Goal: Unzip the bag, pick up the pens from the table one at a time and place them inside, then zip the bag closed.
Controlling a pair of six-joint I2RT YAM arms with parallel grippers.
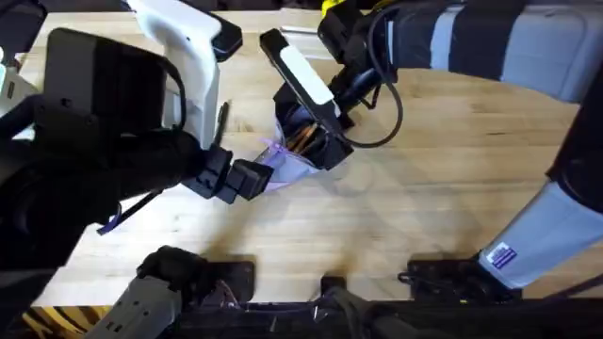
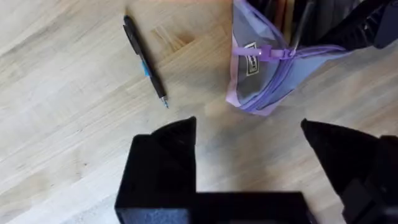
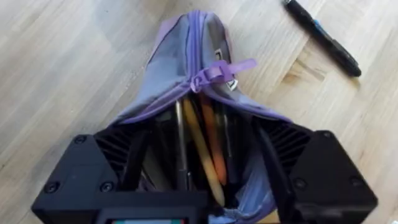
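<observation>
The bag (image 3: 186, 74) has just been released at its open end by the right hand (image 3: 205, 180) toward the table's (image 1: 443, 188) far edge, pens (image 3: 208, 149) inside. The left hand (image 2: 249, 155) is held released just beside it. One pen (image 2: 145, 61) lies apart on bare planks.

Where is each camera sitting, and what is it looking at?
Overhead: above the table, looking down on both arms meeting at the bag.
Left wrist: on the left arm, over the bag and a black pen; its open fingers show.
Right wrist: on the right arm, looking into the bag between its fingers.
Shared: both wrist views show the pen.
</observation>
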